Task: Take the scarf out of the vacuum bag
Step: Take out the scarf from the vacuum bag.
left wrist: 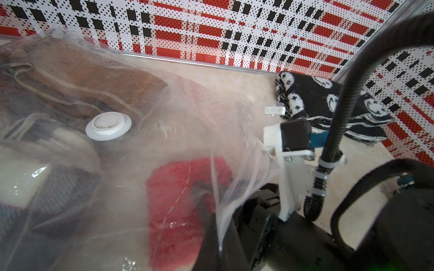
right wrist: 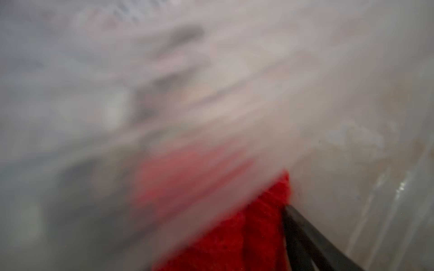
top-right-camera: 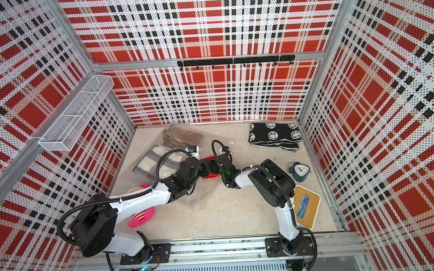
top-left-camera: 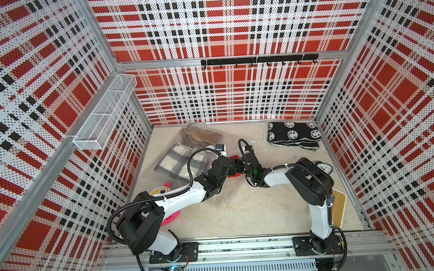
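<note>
Plastic film of the vacuum bag (top-left-camera: 226,198) lies crumpled on the desk (top-left-camera: 252,215), spreading from the centre toward 10 o'clock in both top views. Inside it sit a grey-and-cream plaid scarf (top-left-camera: 173,160), a brown scarf (top-left-camera: 201,136) at its 12 o'clock end, and a red scarf (top-left-camera: 234,175) at its 3 o'clock edge. The left wrist view shows the round white valve cap (left wrist: 108,126) on the bag's face, below the brown cloth. Both arms meet over the red scarf. The left hand (top-left-camera: 231,165) is pressed together at the bag's edge, though what lies between its tips is hidden. The right hand (top-left-camera: 238,166) comes in from 3 o'clock; its wrist view is blurred by film, with one dark finger (right wrist: 305,234) beside red cloth, so I cannot tell whether it is spread or pinching. Outside the bag, a black smiley scarf (top-left-camera: 294,135) lies folded at 1 o'clock, an alarm clock (top-right-camera: 299,171) at 3, a wooden board (top-right-camera: 307,205) at 4, and a pink toy (top-right-camera: 141,217) at 8, partly under the left arm. A wire basket (top-left-camera: 104,113) hangs on the wall at 9 o'clock.
</note>
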Robot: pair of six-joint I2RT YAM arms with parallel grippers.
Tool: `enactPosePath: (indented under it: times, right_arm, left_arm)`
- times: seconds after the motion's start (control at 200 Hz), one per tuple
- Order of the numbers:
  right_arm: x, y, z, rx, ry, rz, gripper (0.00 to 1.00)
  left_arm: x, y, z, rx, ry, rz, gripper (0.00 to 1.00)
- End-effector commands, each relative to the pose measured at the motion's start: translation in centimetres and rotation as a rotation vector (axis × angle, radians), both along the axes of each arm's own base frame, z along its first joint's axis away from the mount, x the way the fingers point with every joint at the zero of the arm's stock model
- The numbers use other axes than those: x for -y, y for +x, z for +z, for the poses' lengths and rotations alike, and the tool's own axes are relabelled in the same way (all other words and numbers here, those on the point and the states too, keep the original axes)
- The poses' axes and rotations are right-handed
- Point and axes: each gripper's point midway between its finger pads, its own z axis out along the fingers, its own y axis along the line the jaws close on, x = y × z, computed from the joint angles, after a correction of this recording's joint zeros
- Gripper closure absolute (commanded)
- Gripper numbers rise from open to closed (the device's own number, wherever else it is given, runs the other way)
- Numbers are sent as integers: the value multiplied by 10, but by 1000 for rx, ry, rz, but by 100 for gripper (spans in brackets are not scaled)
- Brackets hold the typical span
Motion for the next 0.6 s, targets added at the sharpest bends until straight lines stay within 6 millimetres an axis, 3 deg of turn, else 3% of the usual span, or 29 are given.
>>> enactPosePath:
  times: [0.0, 0.14, 0.381, 0.476, 0.591]
  right_arm:
    - [3, 5, -15, -33, -56, -20, 16]
    - [10, 5, -21, -38, -78, -48, 16]
    - [19, -1, -9, -15, -99, -64, 14]
    - [9, -1, -19, -38, -92, -26, 18]
    - [-2, 0, -22, -45, -64, 11, 31]
  left_arm:
    - [2, 3, 16, 30, -22, 5, 100]
    - [1, 2, 16, 30, -20, 6, 100]
    - [0, 2, 18, 34, -20, 4, 100]
    - [0, 3, 17, 33, -11, 7, 100]
    - [-1, 3, 14, 26, -9, 6, 100]
